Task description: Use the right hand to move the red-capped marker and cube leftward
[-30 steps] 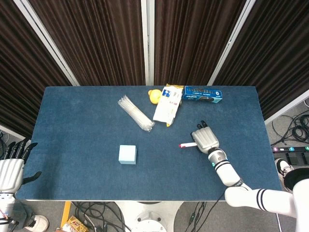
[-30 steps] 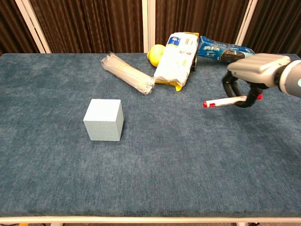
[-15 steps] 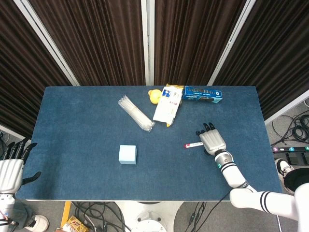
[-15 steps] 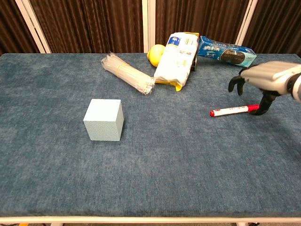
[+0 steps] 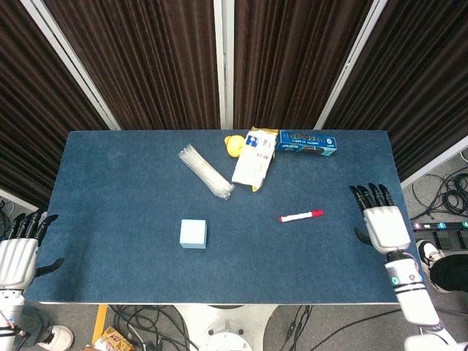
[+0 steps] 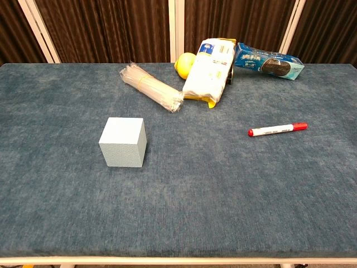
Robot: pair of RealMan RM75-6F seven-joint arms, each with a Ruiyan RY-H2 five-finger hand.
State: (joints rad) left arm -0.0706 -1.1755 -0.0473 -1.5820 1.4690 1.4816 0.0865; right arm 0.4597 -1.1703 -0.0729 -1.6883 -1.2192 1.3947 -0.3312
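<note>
The red-capped marker (image 5: 300, 216) (image 6: 277, 129) lies flat on the blue table (image 5: 131, 263), right of centre, with nothing touching it. A pale blue cube (image 5: 193, 234) (image 6: 123, 142) sits to its left, near the table's middle. My right hand (image 5: 382, 223) hovers over the table's right edge with its fingers spread and empty, well right of the marker. My left hand (image 5: 17, 252) hangs beyond the table's left edge, fingers apart, holding nothing. Neither hand shows in the chest view.
At the back stand a yellow lemon (image 5: 232, 145), a white snack bag (image 5: 254, 159), a blue cookie pack (image 5: 308, 142) and a bundle of clear straws (image 5: 205, 171). Dark curtains hang behind the table.
My right hand let go of the marker and pulled back to the right, off toward the table's edge. The marker now lies a little further right than a second ago. The cube has not moved.
</note>
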